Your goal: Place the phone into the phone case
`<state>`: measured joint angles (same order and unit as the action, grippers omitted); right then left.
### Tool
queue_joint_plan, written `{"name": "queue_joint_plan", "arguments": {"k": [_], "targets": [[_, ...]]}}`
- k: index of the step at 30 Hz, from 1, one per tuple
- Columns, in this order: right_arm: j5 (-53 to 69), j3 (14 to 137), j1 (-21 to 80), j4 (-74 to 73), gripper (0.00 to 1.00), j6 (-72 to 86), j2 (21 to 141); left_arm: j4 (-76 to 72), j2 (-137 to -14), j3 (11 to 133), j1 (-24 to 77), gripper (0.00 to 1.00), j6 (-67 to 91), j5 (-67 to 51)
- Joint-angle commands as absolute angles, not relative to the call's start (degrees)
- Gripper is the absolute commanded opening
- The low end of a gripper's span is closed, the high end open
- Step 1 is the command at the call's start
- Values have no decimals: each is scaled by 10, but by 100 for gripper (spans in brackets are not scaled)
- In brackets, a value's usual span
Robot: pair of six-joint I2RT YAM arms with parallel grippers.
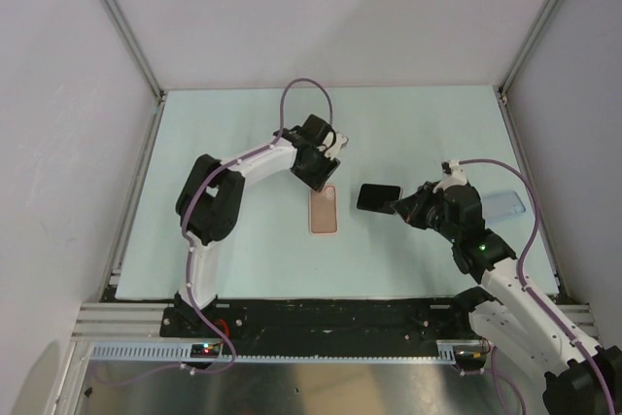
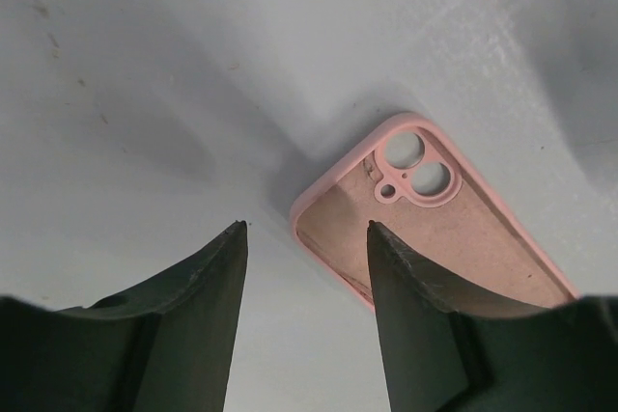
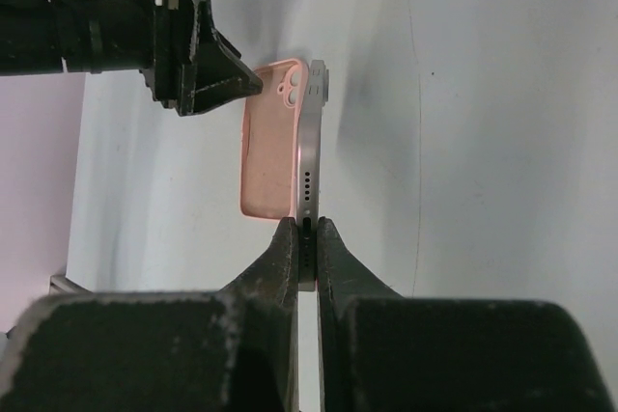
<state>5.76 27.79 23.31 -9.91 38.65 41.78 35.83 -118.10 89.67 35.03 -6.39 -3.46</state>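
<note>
In the middle of the pale green bench [image 1: 233,123] lies the soft pink phone case [image 1: 324,211]. It is flat, with its hollow side up and its camera holes at the 12 o'clock end. The left jaws hang over that end, tips down. They stand partly open with one corner of the case in the gap, and one tip is right by the case's corner. At 3 o'clock from the case, near but not touching, is the flat dark phone with a silver edge [image 1: 378,197]. The right jaws are squeezed tight on the phone's 3 o'clock end. The phone is held up off the bench.
</note>
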Motion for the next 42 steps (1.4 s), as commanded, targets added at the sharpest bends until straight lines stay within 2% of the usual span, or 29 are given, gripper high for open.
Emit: {"name": "queue_joint_plan", "arguments": {"k": [1,7,13,17,21,25,32,38,42], "targets": [[80,306,226,-71,0,401,406,369,-1191,916,346,56,-97,-56],[82,303,224,-70,0,405,406,368,-1205,916,335,55,-91,-78],[85,302,224,-68,0,407,406,366,-1217,918,326,49,-69,-80],[91,300,224,-61,0,409,414,362,-1216,920,320,36,-33,-55],[99,295,224,-43,0,419,425,346,-1188,904,318,14,44,-10],[112,292,224,-19,0,436,445,339,-1147,865,317,3,182,69],[142,280,225,52,0,481,497,332,-1052,721,316,0,440,128],[149,264,239,117,0,527,543,306,-949,563,369,0,683,164],[159,253,253,158,0,552,572,304,-915,513,402,0,816,157]]}}
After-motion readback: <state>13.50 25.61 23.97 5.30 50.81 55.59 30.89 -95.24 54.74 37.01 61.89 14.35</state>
